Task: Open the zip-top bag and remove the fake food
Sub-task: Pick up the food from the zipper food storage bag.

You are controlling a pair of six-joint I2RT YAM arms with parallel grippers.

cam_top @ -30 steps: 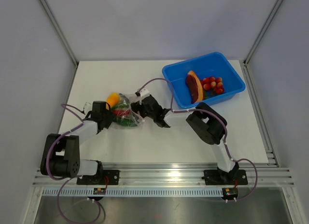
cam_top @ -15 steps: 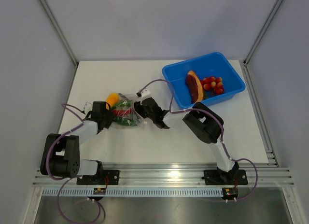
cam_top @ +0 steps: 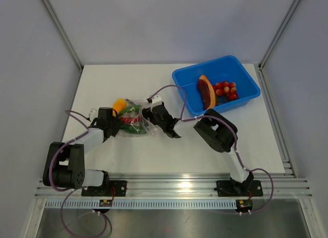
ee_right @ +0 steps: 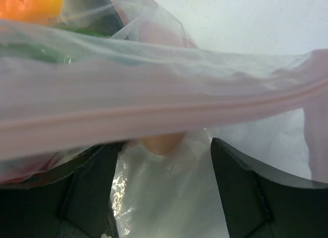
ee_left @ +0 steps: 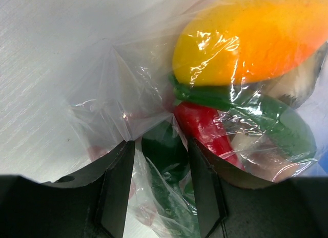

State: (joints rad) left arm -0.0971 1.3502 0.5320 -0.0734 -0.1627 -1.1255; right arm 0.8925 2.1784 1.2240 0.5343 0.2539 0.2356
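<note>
The zip-top bag [cam_top: 134, 116] lies left of centre on the table, holding a yellow fruit [cam_top: 120, 104], a red chili [ee_left: 205, 125] and a green cucumber [ee_left: 164, 161]. My left gripper [cam_top: 122, 126] comes at it from the left. Its jaws [ee_left: 160, 143] are part open around the bag's plastic, with the cucumber between them. My right gripper [cam_top: 147, 118] is at the bag's right end and open. In the right wrist view the pinkish zip strip [ee_right: 164, 115] stretches across just beyond the gripper [ee_right: 166, 144], with crinkled plastic and a peach-coloured piece between the fingers.
A blue bin [cam_top: 205, 65] stands at the back right, holding an orange-brown wedge [cam_top: 206, 92] and several red tomatoes [cam_top: 225, 89]. Metal frame posts rise at the table's back corners. The right arm's elbow [cam_top: 218, 130] reaches across mid-table.
My right gripper has edged a little right, at the bag's right end. The left gripper and the bag have hardly moved.
</note>
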